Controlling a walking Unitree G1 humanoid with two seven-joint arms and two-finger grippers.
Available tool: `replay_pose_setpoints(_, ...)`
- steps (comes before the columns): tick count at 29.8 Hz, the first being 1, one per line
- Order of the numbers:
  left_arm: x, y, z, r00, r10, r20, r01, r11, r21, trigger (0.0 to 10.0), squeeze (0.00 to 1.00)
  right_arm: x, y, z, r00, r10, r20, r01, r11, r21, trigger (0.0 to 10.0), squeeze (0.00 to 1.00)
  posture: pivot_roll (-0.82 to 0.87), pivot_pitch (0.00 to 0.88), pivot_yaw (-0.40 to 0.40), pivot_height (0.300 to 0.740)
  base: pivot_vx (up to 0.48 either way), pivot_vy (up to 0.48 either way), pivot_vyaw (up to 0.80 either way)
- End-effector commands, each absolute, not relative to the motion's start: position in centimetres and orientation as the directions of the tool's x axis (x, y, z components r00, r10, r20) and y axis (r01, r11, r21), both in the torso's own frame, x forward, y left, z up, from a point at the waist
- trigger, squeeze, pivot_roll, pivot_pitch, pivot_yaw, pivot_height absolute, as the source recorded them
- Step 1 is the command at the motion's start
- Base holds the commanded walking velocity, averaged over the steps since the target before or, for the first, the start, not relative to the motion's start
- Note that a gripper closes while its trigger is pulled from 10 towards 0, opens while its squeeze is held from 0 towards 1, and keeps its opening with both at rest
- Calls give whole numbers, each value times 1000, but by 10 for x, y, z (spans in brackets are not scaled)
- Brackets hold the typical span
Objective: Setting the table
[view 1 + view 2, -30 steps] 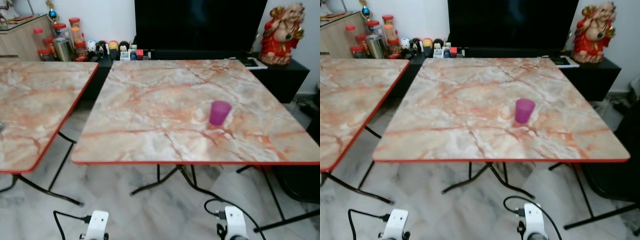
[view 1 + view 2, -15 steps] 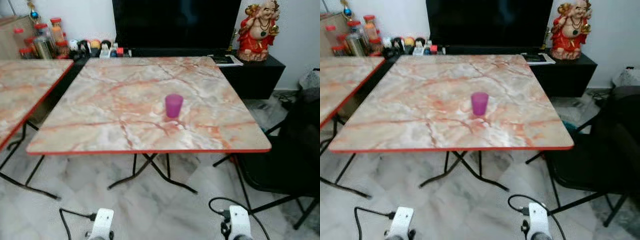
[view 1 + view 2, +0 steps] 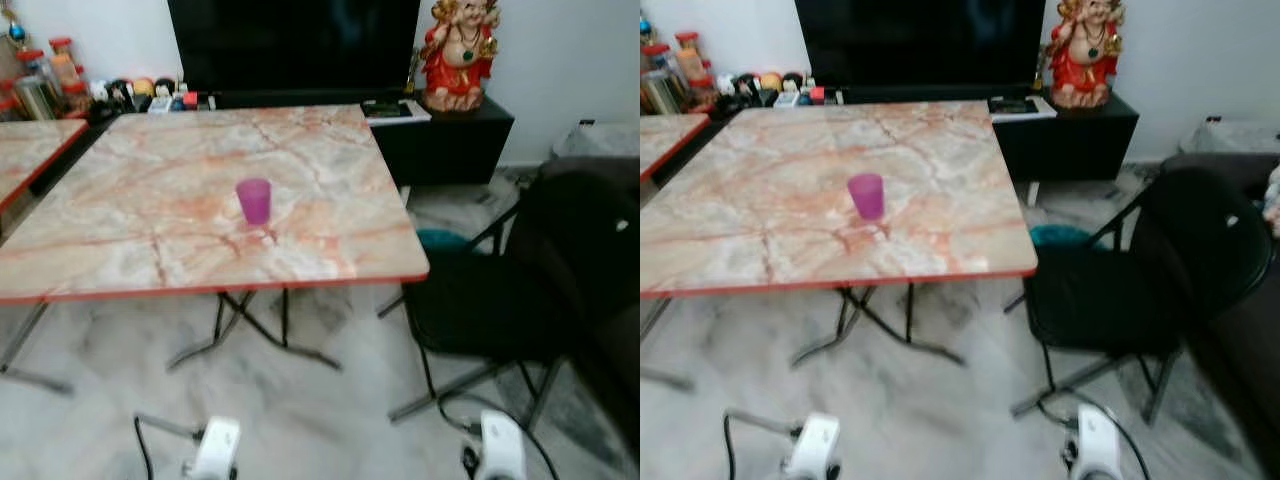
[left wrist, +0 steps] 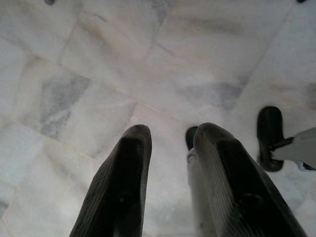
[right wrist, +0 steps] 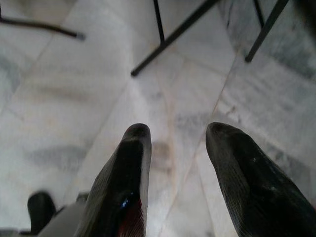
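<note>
Nearest, left gripper [image 4: 168, 143] and right gripper [image 5: 177, 140] hanging over the floor, fingers parted, holding nothing; beyond, on the marble table [image 3: 330, 200], purple cup [image 3: 254, 200] standing upright, mouth up, near the table's middle

Home living/dining room: large dark television [image 3: 293, 45] on low black cabinet [image 3: 455, 140], red figurine [image 3: 459, 52], marble-pattern folding tabletop [image 3: 200, 200], black folding chair [image 3: 520, 290], marble tile floor [image 3: 300, 410], jars [image 3: 45, 75].

Head stereo forward-down; wrists floorward
</note>
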State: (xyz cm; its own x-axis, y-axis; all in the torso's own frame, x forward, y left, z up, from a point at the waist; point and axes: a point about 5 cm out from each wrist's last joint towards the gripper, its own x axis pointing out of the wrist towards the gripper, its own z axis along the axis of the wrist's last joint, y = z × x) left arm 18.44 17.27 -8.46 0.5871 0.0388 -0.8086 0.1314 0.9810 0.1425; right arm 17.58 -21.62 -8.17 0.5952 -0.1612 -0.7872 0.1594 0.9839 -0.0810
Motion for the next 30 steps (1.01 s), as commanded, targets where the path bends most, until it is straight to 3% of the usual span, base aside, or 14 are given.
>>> replay_pose_setpoints(1,191,175,-81,612,51,-789,111,982,150,10000,0,179,-216,-80,609,-157,-777,153,985,-79,10000,0,-161,2,-9,736,0,0,0)
replay_pose_setpoints(13,231,184,-53,769,135,-625,-56,988,145,10000,0,188,-202,-78,625,-96,-775,91,995,-49,10000,0,-136,0,-13,736,0,0,0)
replay_pose_setpoints(18,273,186,-11,901,194,-388,-157,980,125,10000,0,190,-200,-78,624,-97,-775,97,994,-47,10000,0,-110,0,-21,736,0,0,0)
replay_pose_setpoints(23,287,188,11,946,220,-239,-201,974,102,10000,0,188,-201,-79,615,-103,-782,88,994,-62,10000,0,-103,0,-33,736,0,0,0)
replay_pose_setpoints(28,305,178,56,988,149,39,-153,980,125,10000,0,189,-202,-78,618,-97,-780,81,995,-59,10000,0,-84,0,-45,736,0,0,0)
replay_pose_setpoints(30,309,176,67,987,133,88,-144,981,132,10000,0,191,-202,-77,619,-95,-780,78,995,-59,10000,0,-81,0,-52,736,0,0,0)
